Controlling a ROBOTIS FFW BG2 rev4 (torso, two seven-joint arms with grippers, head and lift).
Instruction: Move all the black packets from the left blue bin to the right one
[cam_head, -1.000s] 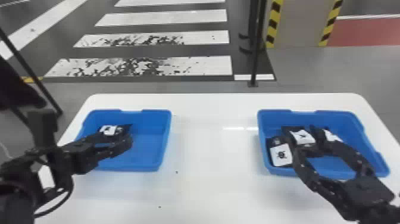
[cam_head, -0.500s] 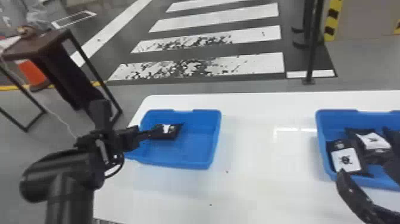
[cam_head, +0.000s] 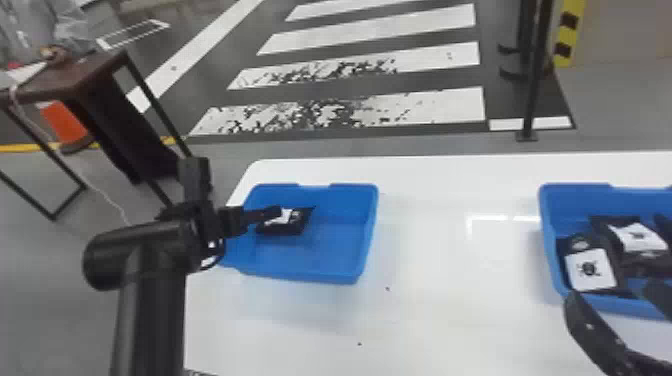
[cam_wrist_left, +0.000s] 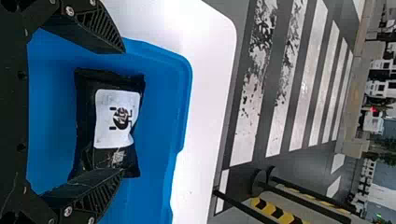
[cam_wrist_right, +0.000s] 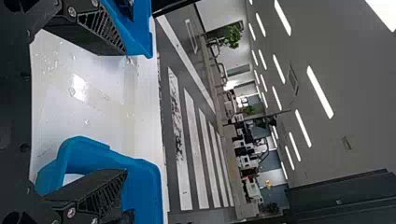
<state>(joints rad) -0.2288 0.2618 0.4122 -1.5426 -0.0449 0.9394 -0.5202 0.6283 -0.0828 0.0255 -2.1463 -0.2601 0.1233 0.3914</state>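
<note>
My left gripper (cam_head: 272, 214) is over the left part of the left blue bin (cam_head: 367, 235), at a black packet (cam_head: 282, 227) with a white label. In the left wrist view, my left gripper (cam_wrist_left: 123, 111) is open, its fingers spread toward the two ends of the packet (cam_wrist_left: 116, 119); the packet lies flat on the bin floor. My right gripper (cam_head: 612, 296) is open at the near edge of the right blue bin (cam_head: 549, 240). That bin holds several black packets, one (cam_head: 590, 270) at its near left corner. In the right wrist view, nothing is between my right gripper's (cam_wrist_right: 125, 112) fingers.
Both bins stand on a white table (cam_head: 450, 280), with a wide stretch of tabletop between them. Beyond the table's left end stands a dark frame (cam_head: 100, 75) on the floor. A black post (cam_head: 535, 75) rises behind the table.
The head view has turned left, so both bins show farther right. My left gripper has shifted from the bin's middle to its left part, by the packet. The right gripper has drawn back to its bin's near edge.
</note>
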